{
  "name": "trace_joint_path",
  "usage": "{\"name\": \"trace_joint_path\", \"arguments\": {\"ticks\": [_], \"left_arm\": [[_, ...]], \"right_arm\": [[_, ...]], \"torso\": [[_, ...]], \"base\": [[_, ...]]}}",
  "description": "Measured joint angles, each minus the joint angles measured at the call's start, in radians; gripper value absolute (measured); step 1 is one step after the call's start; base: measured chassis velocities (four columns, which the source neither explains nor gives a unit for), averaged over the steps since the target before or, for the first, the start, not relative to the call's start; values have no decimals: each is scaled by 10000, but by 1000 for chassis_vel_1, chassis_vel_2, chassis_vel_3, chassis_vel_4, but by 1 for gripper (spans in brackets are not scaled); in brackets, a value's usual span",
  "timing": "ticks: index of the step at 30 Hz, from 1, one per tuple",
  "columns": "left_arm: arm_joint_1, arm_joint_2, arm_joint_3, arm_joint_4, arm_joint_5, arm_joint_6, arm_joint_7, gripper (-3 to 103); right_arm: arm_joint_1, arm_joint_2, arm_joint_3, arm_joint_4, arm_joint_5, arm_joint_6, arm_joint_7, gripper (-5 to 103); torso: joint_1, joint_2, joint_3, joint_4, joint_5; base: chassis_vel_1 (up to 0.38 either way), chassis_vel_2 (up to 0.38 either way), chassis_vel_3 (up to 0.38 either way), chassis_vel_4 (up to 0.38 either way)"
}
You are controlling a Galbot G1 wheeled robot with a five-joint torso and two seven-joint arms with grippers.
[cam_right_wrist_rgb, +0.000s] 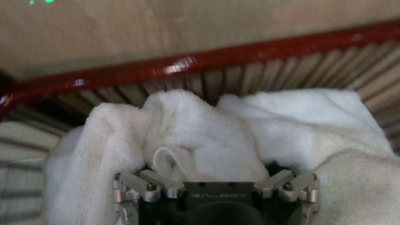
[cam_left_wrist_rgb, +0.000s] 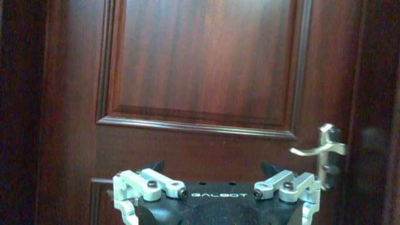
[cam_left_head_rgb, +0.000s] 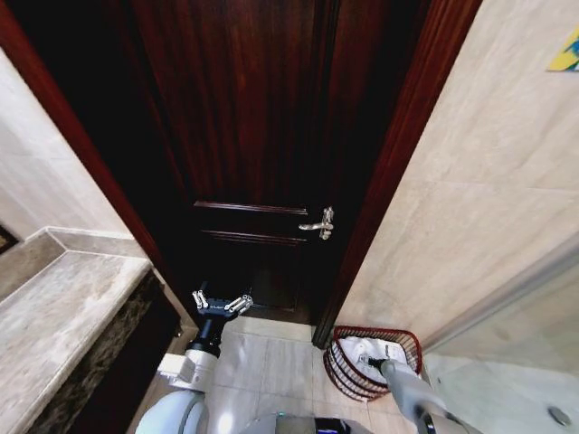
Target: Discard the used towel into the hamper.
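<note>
The hamper (cam_left_head_rgb: pixel 409 338), a dark red wire basket, stands on the tiled floor at the foot of the right wall, beside the door frame. A white towel (cam_left_head_rgb: pixel 359 347) lies bunched inside it. My right gripper (cam_left_head_rgb: pixel 367 363) reaches down into the hamper. In the right wrist view its jaws are spread open, with folds of the towel (cam_right_wrist_rgb: pixel 281 117) bulging up between and around them, below the hamper's red rim (cam_right_wrist_rgb: pixel 206 58). My left gripper (cam_left_head_rgb: pixel 222 303) is held open in the air in front of the door, with nothing in it (cam_left_wrist_rgb: pixel 212 166).
A closed dark wooden door (cam_left_head_rgb: pixel 262 136) with a silver lever handle (cam_left_head_rgb: pixel 319 223) faces me. A stone counter (cam_left_head_rgb: pixel 54 316) runs along the left. The tiled wall (cam_left_head_rgb: pixel 488 181) and a glass panel are to the right. Pale floor tiles (cam_left_head_rgb: pixel 271 362) lie between.
</note>
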Motion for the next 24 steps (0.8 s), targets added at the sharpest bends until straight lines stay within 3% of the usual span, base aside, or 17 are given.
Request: {"name": "trace_joint_path", "arguments": {"ticks": [3, 8, 15, 18, 24], "left_arm": [[0, -1, 0, 0, 0, 0, 0, 100], [-2, 0, 0, 0, -1, 0, 0, 100], [1, 0, 0, 0, 0, 0, 0, 100], [1, 0, 0, 0, 0, 0, 0, 100], [0, 0, 0, 0, 0, 0, 1, 100]], "right_arm": [[-511, 91, 176, -58, -601, -86, 312, 100], [-1232, 14, 374, 194, -603, 76, 209, 100], [-1813, -93, 150, 1311, 397, 114, -43, 100], [-2319, -77, 65, 2184, 763, 86, -227, 100], [-4099, -104, -92, 5573, 1556, -462, -715, 100]], "torso": [[6, -1, 0, 7, 4], [9, -3, 1, 1, 7], [-10, 1, -3, -1, 10], [-9, 1, -3, -3, 6], [0, 0, -2, 0, -3]], "base": [[-189, 236, 229, -183], [-112, 162, 76, -82], [5, -9, -11, 26], [14, -28, -24, 6], [0, 0, 0, 0]]}}
